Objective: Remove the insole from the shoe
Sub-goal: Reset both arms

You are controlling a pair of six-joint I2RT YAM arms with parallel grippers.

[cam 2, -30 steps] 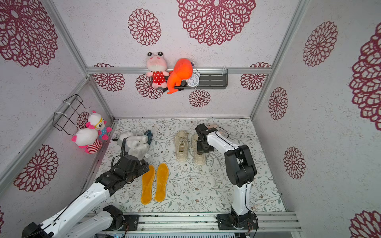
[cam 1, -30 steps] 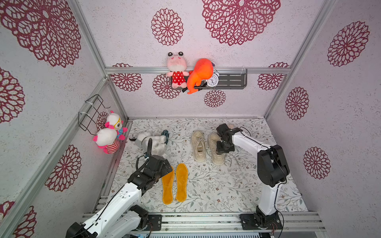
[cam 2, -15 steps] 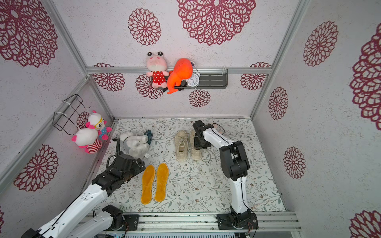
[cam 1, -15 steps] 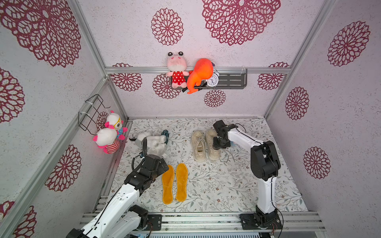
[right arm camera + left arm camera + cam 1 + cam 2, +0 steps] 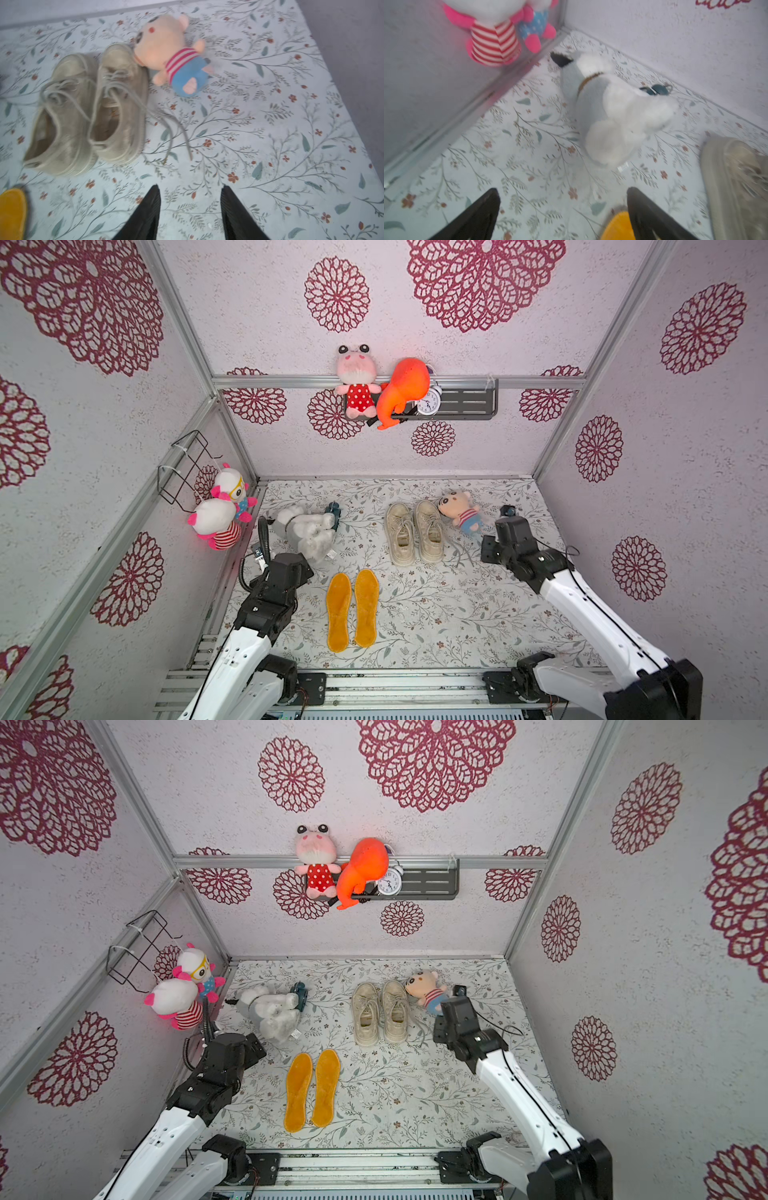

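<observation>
View of the workspace with both arms drawn clear. Two orange insoles lie flat on the floral table, side by side and just apart, toes pointing away from the robot. Their long axes run front to back, parallel to the two beige shoes standing beyond them. The shoes touch along their inner sides; their openings, seen in the right wrist view, show only pale lining and no orange.

The left gripper is spread wide and empty, with the tip of one insole just beside a finger, so the left arm is the nearer to the insoles. The right gripper has its jaws apart with nothing between them; the shoes lie ahead of it and toward the robot's left, past trailing laces, with a striped doll against one toe.

The removal appears complete (a judgement from the empty openings).

No brand or writing is legible; the tag on the grey-and-white plush is blurred.
</observation>
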